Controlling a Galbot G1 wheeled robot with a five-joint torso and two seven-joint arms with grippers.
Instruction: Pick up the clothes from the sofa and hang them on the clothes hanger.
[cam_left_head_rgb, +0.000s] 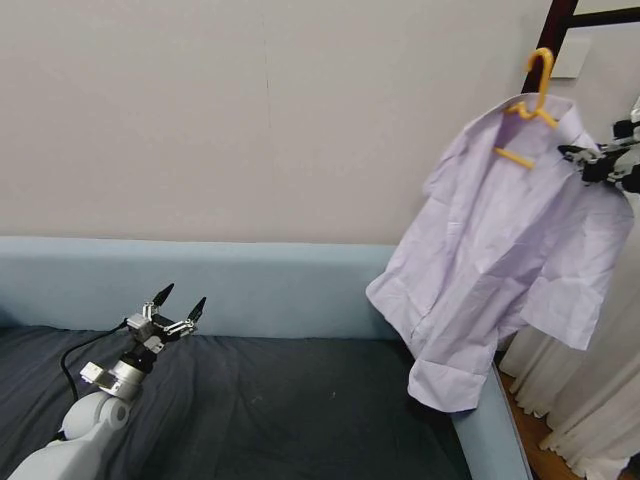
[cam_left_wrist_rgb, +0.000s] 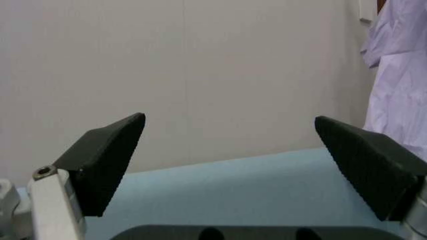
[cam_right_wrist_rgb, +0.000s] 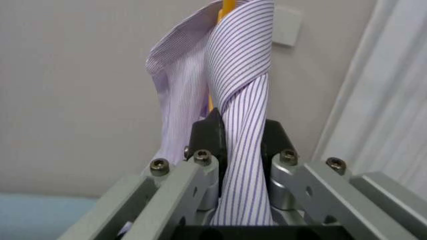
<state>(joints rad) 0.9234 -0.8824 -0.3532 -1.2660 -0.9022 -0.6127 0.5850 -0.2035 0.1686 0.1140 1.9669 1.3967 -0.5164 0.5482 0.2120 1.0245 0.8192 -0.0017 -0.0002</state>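
Note:
A pale lilac striped shirt (cam_left_head_rgb: 500, 250) hangs in the air at the right on a yellow hanger (cam_left_head_rgb: 535, 95), well above the sofa seat. My right gripper (cam_left_head_rgb: 585, 160) is at the shirt's shoulder, at the right edge of the head view. In the right wrist view that gripper (cam_right_wrist_rgb: 239, 145) is shut on a fold of the shirt (cam_right_wrist_rgb: 243, 100), with the yellow hanger (cam_right_wrist_rgb: 227, 7) just behind the fabric. My left gripper (cam_left_head_rgb: 178, 302) stands open above the dark sofa seat at the lower left, holding nothing; its fingers (cam_left_wrist_rgb: 110, 155) are spread wide apart.
The sofa has a dark grey seat (cam_left_head_rgb: 280, 410) and a light blue backrest (cam_left_head_rgb: 260, 285) along a plain wall. A dark vertical post (cam_left_head_rgb: 558, 20) stands at the upper right, and white curtains (cam_left_head_rgb: 580, 400) hang beside the sofa's right end.

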